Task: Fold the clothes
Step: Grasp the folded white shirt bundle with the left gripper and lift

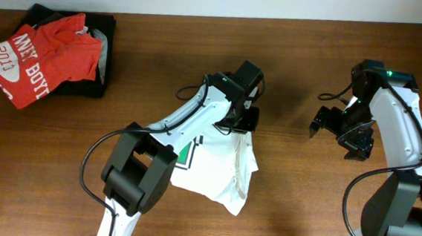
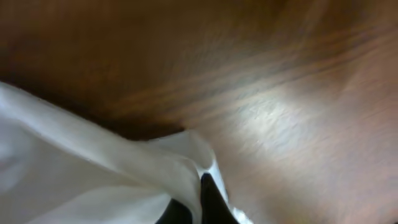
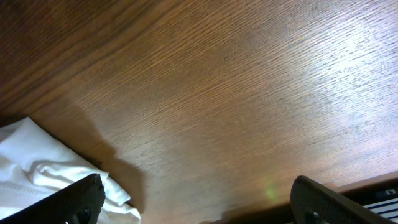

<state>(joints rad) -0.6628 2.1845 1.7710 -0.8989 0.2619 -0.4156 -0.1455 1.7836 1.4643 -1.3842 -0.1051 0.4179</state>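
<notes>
The white T-shirt (image 1: 219, 167), the clothes of the task, lies crumpled at the middle of the table, part of its green-and-black print showing. My left gripper (image 1: 243, 125) sits at the shirt's far edge. In the left wrist view its dark fingers (image 2: 212, 200) are shut on a fold of the white cloth (image 2: 93, 180). My right gripper (image 1: 342, 132) hovers over bare wood to the right of the shirt, jaws wide open and holding nothing. In the right wrist view (image 3: 196, 208), a corner of the shirt (image 3: 37, 168) shows beside the left finger (image 3: 78, 198).
A red shirt with white "2013" lettering (image 1: 40, 58) lies on a black garment (image 1: 102, 28) at the far left corner. The brown wooden table (image 1: 301, 213) surrounds the shirt.
</notes>
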